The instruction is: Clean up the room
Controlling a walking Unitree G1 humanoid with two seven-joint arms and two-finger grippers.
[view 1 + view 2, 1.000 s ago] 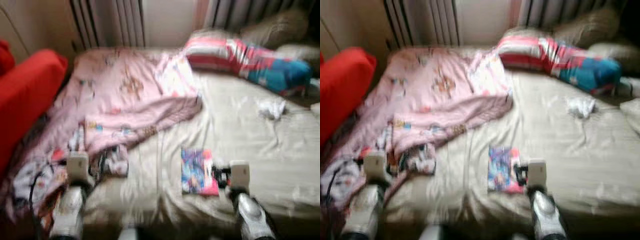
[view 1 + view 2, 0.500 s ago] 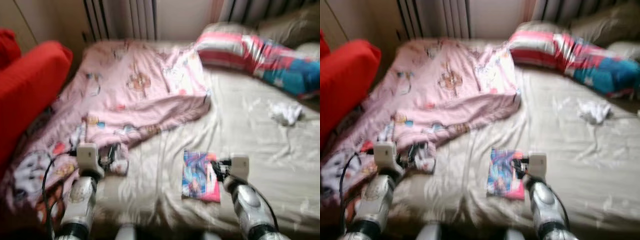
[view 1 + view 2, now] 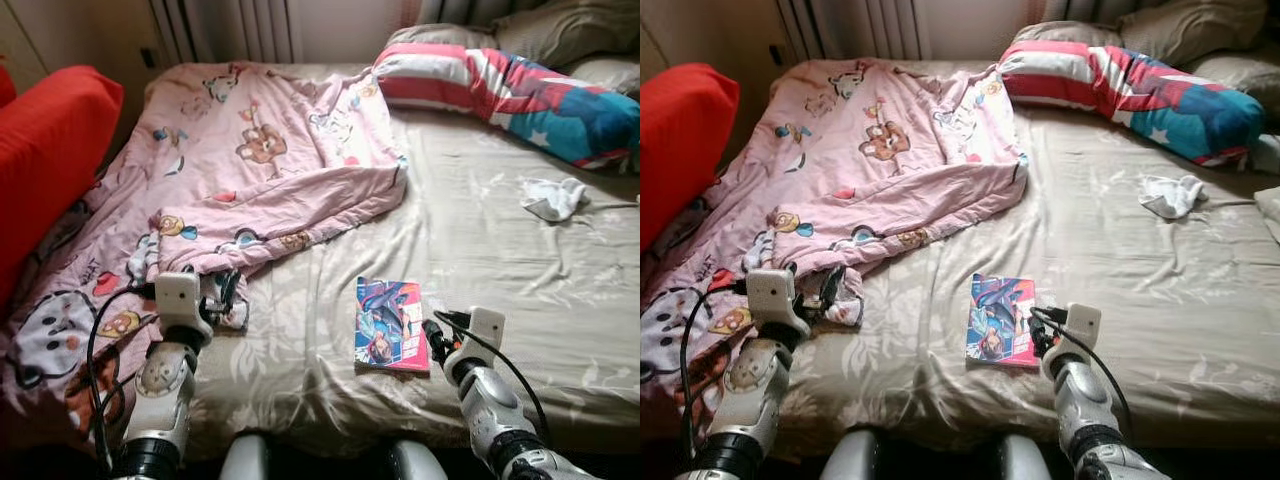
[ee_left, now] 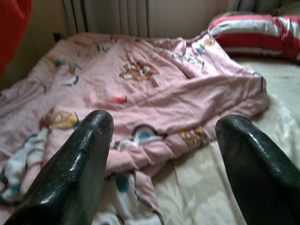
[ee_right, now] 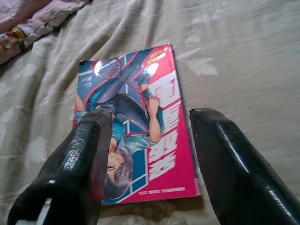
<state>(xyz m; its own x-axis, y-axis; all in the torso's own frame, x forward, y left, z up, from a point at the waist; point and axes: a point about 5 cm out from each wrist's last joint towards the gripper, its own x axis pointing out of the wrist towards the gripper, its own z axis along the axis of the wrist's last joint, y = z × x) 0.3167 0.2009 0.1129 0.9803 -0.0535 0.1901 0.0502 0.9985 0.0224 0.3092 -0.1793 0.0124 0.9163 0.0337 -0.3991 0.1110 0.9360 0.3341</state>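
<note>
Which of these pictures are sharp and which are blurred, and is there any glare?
Left eye view: sharp, daylight across the bed sheet, dark near the bottom edge. Right wrist view: book fairly sharp, a glare spot on its cover, the right tool soft. Left wrist view: pink blanket slightly blurred, the left tool out of focus.

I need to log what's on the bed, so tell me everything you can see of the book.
The book is a thin glossy paperback, its cover a comic-style figure in blue with a pink band down one side. It lies flat and closed, cover up, on the beige sheet near the bed's front edge. The right hand is open just above it, not gripping.
</note>
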